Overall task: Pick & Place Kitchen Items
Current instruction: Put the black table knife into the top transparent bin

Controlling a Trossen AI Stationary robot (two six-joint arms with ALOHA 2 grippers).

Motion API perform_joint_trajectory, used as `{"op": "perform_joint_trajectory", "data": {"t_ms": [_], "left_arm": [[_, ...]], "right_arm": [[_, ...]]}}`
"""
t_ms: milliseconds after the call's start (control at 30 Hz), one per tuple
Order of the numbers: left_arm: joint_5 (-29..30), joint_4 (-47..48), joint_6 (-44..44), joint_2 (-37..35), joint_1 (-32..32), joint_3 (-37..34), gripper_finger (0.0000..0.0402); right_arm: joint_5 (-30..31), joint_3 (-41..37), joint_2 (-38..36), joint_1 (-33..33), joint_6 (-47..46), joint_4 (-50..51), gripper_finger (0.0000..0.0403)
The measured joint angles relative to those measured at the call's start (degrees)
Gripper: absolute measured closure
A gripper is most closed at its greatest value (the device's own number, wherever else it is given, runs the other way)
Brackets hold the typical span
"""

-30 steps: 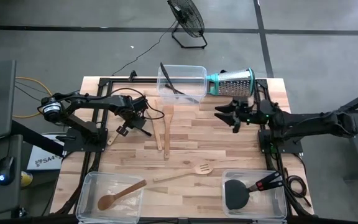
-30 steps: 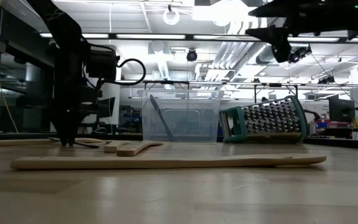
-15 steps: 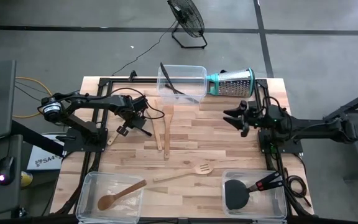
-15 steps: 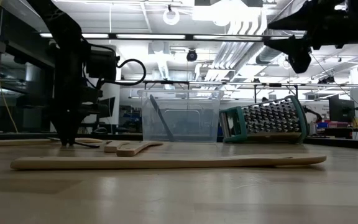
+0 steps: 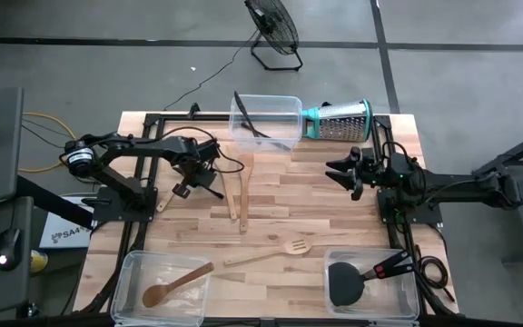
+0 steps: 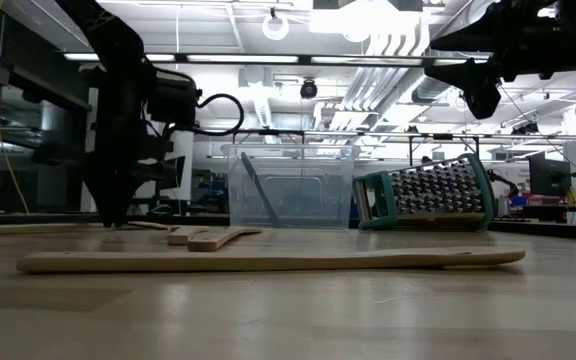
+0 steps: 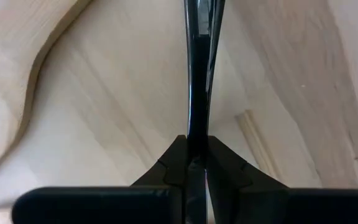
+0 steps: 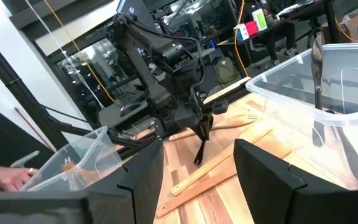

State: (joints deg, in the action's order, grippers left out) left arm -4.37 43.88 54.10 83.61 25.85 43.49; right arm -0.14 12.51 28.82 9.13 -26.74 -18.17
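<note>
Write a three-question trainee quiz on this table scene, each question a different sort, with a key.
1. True or false: the left gripper is shut on a thin black tool.
2. Which bin holds the black spatula? A) front right bin B) back bin C) front left bin
3. Fill in: the grater lies beside the ____ bin.

Key: 1 true; 2 A; 3 back.

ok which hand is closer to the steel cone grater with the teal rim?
Right. The right hand hangs open just in front of the steel cone grater with the teal rim, near the table's right edge. The left hand is across the table, shut on a thin black tool.
</note>
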Motion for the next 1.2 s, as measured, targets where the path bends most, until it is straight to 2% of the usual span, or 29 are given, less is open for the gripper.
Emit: {"op": "perform_joint_trajectory", "data": {"t_ms": [333,733,967,1200], "left_arm": [[0.2,4.6,-6.3,-0.1,0.0,6.5,0.0373],[0.3,12.1,-13.7,-0.2,0.0,21.2,0.0373],[0.0,13.2,-15.1,-0.2,0.0,30.2,0.0373],[0.5,9.0,-16.0,-0.3,0.0,36.3,0.0373]], "right_arm": [[0.0,0.0,0.0,0.0,0.0,0.0,0.0215],[0.0,0.0,0.0,0.0,0.0,0.0,0.0215],[0.0,0.0,0.0,0.0,0.0,0.0,0.0215],[0.0,0.0,0.0,0.0,0.0,0.0,0.0215]]}}
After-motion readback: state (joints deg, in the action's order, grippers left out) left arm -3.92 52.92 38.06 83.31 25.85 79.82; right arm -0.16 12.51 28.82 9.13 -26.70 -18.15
